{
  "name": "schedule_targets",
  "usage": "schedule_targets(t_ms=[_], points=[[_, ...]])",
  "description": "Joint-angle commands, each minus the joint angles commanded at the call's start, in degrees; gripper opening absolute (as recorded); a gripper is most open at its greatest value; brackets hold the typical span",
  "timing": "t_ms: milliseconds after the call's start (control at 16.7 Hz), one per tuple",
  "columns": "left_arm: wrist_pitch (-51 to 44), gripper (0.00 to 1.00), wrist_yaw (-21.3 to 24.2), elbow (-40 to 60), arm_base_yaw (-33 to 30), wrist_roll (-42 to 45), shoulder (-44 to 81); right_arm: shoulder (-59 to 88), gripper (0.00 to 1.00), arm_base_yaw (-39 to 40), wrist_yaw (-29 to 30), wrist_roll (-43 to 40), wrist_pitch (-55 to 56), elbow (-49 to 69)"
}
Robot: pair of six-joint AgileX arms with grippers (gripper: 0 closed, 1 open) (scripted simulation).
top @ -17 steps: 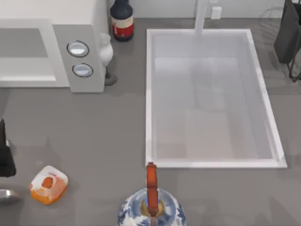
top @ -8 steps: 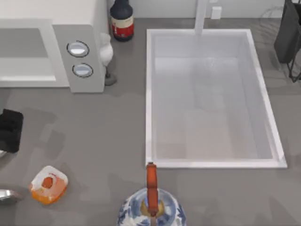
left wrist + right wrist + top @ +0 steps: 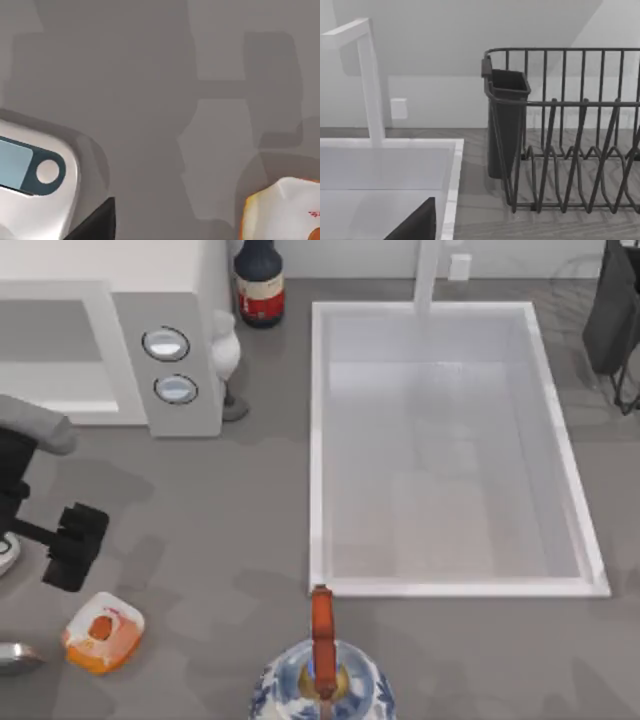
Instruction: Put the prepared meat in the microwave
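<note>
Early going: the meat sits untouched on the table well in front of the microwave, left gripper poised just behind it, fingers impossible to read, so grasp, carry and placement all remain.

The prepared meat lies flat on the worktop near its front-left corner, a small squarish orange tray with rounded corners, its white film top turned up and marked with an orange-red patch. It sits slightly askew to the worktop's edges. My left wrist view catches one corner of it, orange rim under white film. The microwave stands at the worktop's back-left corner, a large white box with a grey control panel carrying two round silver-rimmed dials. The two are well apart.
</note>
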Motion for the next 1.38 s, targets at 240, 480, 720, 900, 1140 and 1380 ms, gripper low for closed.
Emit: schedule_targets(t_ms=[240,480,720,900,1140,1380], points=[[-9.4,1.00,-4.8,4.3,-7.6,-1.3,9.3,0.0,1.00,0.0,0.0,0.0,0.0,0.0],[-14.9,1.00,-8.7,7.2,-12.8,-2.8,14.8,0.0,1.00,0.0,0.0,0.0,0.0,0.0],[-15.2,1.00,-8.9,7.4,-13.0,-2.9,15.1,0.0,1.00,0.0,0.0,0.0,0.0,0.0],[-14.8,1.00,-8.9,7.3,-13.1,-2.9,14.4,0.0,1.00,0.0,0.0,0.0,0.0,0.0],[-15.4,1.00,-8.9,7.1,-14.1,-3.9,12.0,0.0,1.00,0.0,0.0,0.0,0.0,0.0],[-10.4,1.00,-9.0,3.7,-13.9,-3.8,16.0,0.0,1.00,0.0,0.0,0.0,0.0,0.0]])
